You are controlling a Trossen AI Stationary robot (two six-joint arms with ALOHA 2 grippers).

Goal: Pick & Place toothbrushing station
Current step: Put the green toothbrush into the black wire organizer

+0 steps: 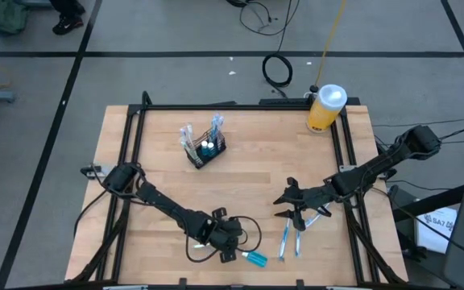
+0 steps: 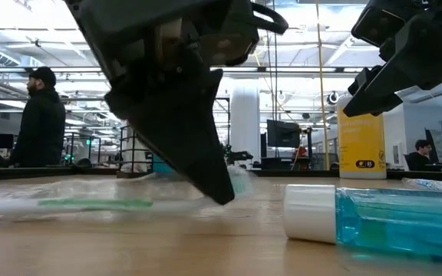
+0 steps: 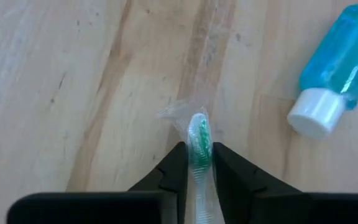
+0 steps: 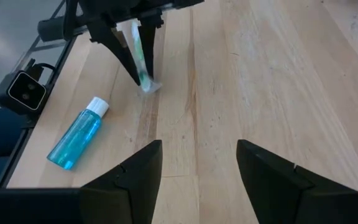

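The black wire-mesh caddy [image 1: 205,150] stands at the table's far middle, with wrapped toothbrushes and a small blue bottle in it. My left gripper [image 1: 229,234] is near the front edge, shut on a green toothbrush in clear wrap [image 3: 198,138]. My right gripper [image 1: 288,201] is open and empty, right of centre and above the table. In its wrist view [image 4: 197,168] it faces my left gripper. A small blue bottle with a white cap [image 1: 256,258] lies on its side by my left gripper. My left gripper pinches the wrapped green toothbrush [image 3: 198,155] between its two fingers. The fingers slant down at the table and the toothbrush runs along them. Its lower end with the crumpled wrap [image 4: 148,84] rests on the table.
A yellow bottle with a white cap [image 1: 325,109] stands at the far right corner. Two wrapped blue toothbrushes [image 1: 291,240] lie near the front, below my right gripper. A person [image 2: 41,115] stands beyond the table.
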